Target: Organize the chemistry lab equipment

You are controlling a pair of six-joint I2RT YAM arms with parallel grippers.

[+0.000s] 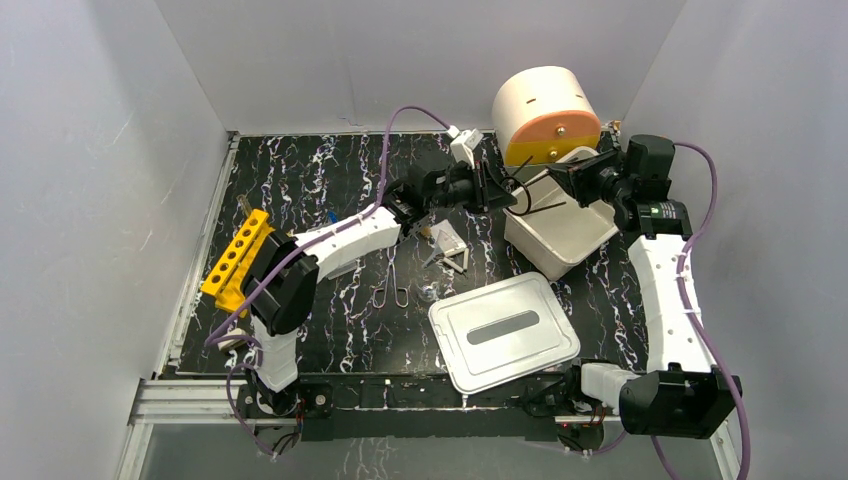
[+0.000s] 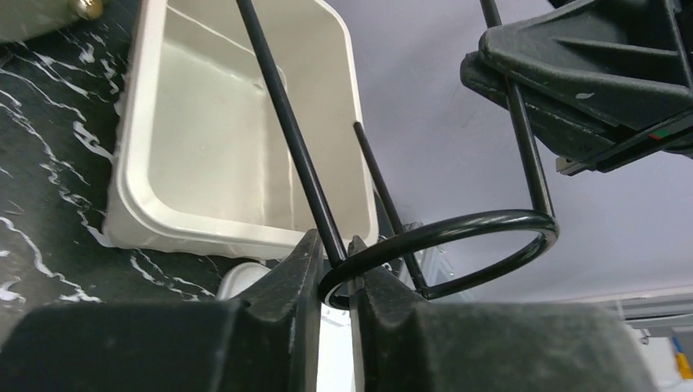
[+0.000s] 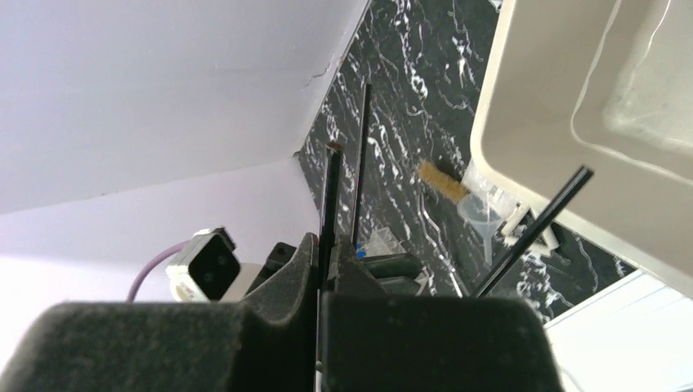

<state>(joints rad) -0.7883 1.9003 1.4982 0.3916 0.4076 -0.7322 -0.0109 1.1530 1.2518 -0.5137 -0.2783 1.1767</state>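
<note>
A black wire loop with thin straight legs hangs over the far-left corner of the white bin, between both grippers. My left gripper is shut on the ring where one leg joins it. My right gripper is shut on one thin black leg; two other legs stick out beside it. In the top view the left gripper and right gripper face each other. Metal scissor-like tongs and a white triangle lie on the black table.
The bin's flat lid lies near the front. A yellow tube rack stands at the left edge. A white and orange drum sits at the back. A clear funnel and a brush with tan bristles lie near the bin.
</note>
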